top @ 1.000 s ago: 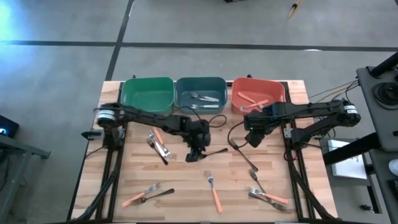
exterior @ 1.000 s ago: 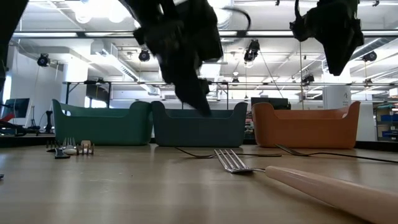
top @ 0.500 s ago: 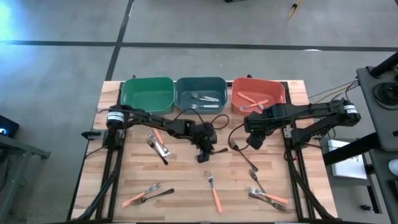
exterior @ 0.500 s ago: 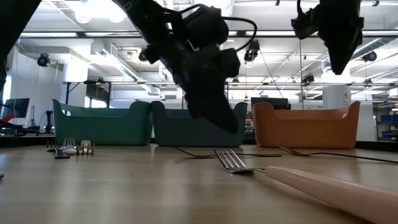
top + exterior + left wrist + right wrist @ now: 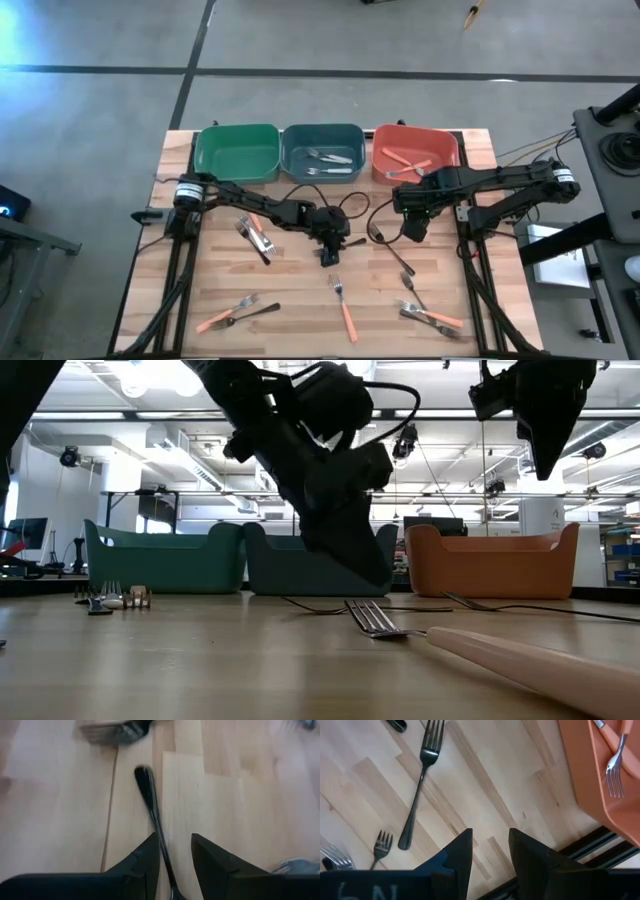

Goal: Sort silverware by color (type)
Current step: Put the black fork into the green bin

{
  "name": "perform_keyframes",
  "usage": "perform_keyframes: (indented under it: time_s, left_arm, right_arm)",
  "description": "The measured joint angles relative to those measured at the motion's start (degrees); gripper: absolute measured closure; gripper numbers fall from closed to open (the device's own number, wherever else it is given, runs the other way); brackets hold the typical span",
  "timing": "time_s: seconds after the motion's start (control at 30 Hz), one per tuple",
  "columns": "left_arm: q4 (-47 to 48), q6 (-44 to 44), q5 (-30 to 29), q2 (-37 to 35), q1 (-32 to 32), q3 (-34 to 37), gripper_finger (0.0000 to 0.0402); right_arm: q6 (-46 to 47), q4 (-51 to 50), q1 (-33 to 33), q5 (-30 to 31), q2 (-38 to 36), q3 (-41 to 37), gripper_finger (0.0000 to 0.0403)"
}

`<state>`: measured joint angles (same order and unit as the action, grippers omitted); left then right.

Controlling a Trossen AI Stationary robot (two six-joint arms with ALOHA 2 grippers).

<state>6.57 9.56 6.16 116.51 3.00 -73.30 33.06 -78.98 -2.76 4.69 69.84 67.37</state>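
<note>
- Three plastic bins sit along the table's far edge: green bin (image 5: pixel 236 151) looks empty, blue-grey bin (image 5: pixel 322 151) holds silver forks, orange bin (image 5: pixel 415 152) pink-handled ones.
- Most silverware (image 5: pixel 343 305) lies unsorted on the wooden table (image 5: pixel 300 290).
- Left gripper (image 5: pixel 175 857), open, straddles a black utensil (image 5: pixel 150 800); its head is cut off.
- Right gripper (image 5: pixel 490 851) hovers open, empty, near the orange bin.
</note>
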Motion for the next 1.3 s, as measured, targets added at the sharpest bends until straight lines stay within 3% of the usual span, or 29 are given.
perform_keyframes:
  time_s: [0.17, 0.37, 0.57, 0.63, 0.87, 0.93, 1.07, 1.3]
  left_arm:
    - [0.2, 0.4, -1.4, 2.3, 0.8, 0.0, 0.0307]
    - [-0.3, 1.6, -7.1, 5.0, 1.5, -0.2, 0.0309]
    - [-0.6, 9.5, -0.5, 8.5, 0.8, -0.5, 0.0313]
    - [-0.7, 11.5, -0.8, 9.1, 0.9, -0.6, 0.0316]
    - [-0.8, 15.2, -4.4, 8.1, 1.4, -0.6, 0.0389]
    - [0.3, 15.2, -5.1, 7.9, 1.4, -1.5, 0.0394]
    - [6.6, 15.4, -4.8, 7.9, 1.5, -6.2, 0.04]
    - [28.4, 11.2, -9.8, 8.5, 2.1, -19.2, 0.0402]
  right_arm:
    - [-1.0, 0.0, 0.0, 0.0, 0.0, 0.0, 0.0284]
    - [-1.7, 0.0, 0.0, 1.1, 0.0, 0.0, 0.0284]
    - [-2.7, 0.0, 0.0, 1.4, 0.0, 0.0, 0.0284]
    - [-2.8, 0.0, 0.0, 1.4, 0.0, 0.0, 0.0284]
    - [-3.8, 0.0, 0.0, 1.5, 0.0, 0.0, 0.0284]
    - [-3.8, 0.0, 0.0, 1.5, 0.0, 0.0, 0.0284]
    - [-3.8, -0.4, 0.0, 1.5, 0.0, 0.1, 0.0284]
    - [-4.6, -1.7, 0.0, 1.5, -1.0, 3.2, 0.0284]
